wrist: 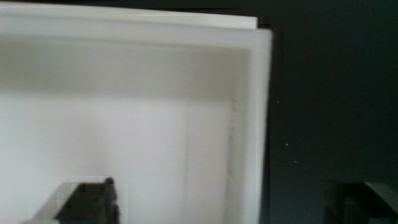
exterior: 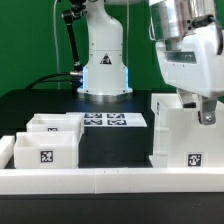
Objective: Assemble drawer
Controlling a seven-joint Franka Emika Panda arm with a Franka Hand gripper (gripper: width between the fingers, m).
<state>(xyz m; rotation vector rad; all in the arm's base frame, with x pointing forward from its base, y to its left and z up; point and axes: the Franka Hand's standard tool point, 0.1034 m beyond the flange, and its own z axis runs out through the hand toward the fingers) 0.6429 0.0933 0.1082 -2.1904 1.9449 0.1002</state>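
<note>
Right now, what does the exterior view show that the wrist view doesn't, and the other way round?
Only the exterior view shows the arm's base, the marker board and the small white boxes at that view's left. Only the wrist view gives a close look at a wall edge of the large white part. Both show the gripper, that large white part and the black table.

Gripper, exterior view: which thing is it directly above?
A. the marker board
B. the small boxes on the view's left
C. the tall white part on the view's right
C: the gripper sits at the top edge of the tall white part, well away from the marker board and the small boxes.
</note>
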